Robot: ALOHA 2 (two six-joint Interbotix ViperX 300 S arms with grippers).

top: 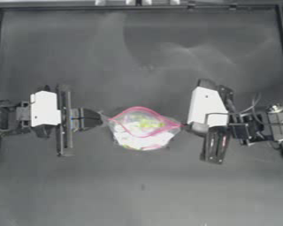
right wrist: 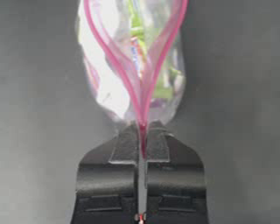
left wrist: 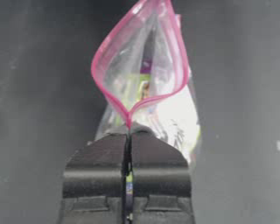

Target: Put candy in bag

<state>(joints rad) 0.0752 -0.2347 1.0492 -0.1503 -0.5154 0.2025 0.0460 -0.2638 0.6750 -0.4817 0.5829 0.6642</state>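
Observation:
The bag (top: 143, 129), a clear pouch with a pink seal strip, hangs between both arms at the table's middle, its mouth pulled open into a loop. My left gripper (top: 106, 119) is shut on the seal strip's left end. My right gripper (top: 182, 126) is shut on its right end. In the left wrist view the jaws (left wrist: 129, 131) pinch the pink strip, and the bag (left wrist: 143, 74) gapes beyond them. The right wrist view shows the same hold (right wrist: 142, 130) on the bag (right wrist: 116, 87). Green, white and purple contents show through the plastic. No separate candy is in view.
The dark table (top: 141, 57) stretches around the bag, bounded by a raised frame (top: 138, 6) along the back and sides. Cables trail from the right arm (top: 268, 123) near the right edge.

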